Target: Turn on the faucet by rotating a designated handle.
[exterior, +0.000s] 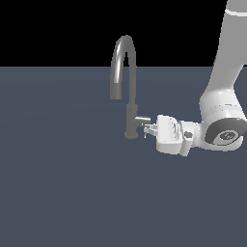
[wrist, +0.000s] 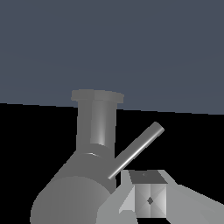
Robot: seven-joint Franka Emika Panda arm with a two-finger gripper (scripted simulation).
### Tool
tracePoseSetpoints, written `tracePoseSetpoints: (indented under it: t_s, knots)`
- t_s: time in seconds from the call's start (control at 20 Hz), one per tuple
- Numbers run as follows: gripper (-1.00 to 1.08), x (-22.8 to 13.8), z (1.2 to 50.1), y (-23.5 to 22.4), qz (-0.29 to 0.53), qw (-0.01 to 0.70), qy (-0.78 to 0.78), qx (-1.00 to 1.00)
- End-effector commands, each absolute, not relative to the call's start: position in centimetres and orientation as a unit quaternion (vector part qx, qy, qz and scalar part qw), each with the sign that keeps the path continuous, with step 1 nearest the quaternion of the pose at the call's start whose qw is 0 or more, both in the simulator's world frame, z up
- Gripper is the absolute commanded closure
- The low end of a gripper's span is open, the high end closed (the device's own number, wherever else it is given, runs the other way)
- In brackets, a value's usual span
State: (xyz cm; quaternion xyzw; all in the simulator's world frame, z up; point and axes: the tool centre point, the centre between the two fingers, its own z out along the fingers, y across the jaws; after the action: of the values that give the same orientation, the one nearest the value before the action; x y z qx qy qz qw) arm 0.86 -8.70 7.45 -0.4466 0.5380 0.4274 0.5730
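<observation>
The faucet point(exterior: 130, 113) is a tall grey tap with an arched spout point(exterior: 123, 53) and a small round base point(exterior: 129, 135) on the dark floor. The handle point(exterior: 143, 119) is a short stub sticking out of the lower stem toward the exterior view's right. My gripper point(exterior: 147, 129) comes in from that side, level with the stub and just under it, its fingers close together with nothing held. In the wrist view the stem point(wrist: 97, 127) and the stub point(wrist: 70, 199) take up the lower left of the frame, the thin lever point(wrist: 136, 150) slants beside them, and my fingertips point(wrist: 148, 199) sit right below the lever's root.
The white arm point(exterior: 222, 96) stands at the exterior view's right, bent low over the flat grey-blue floor point(exterior: 62, 183). Nothing else stands on the floor.
</observation>
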Motion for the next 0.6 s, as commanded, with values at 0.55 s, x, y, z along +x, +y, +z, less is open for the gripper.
tracePoseSetpoints:
  t_s: [0.55]
  knots:
    - [1.08, 2.6, 3.0, -8.9, 0.432, 0.561, 0.555, -0.436]
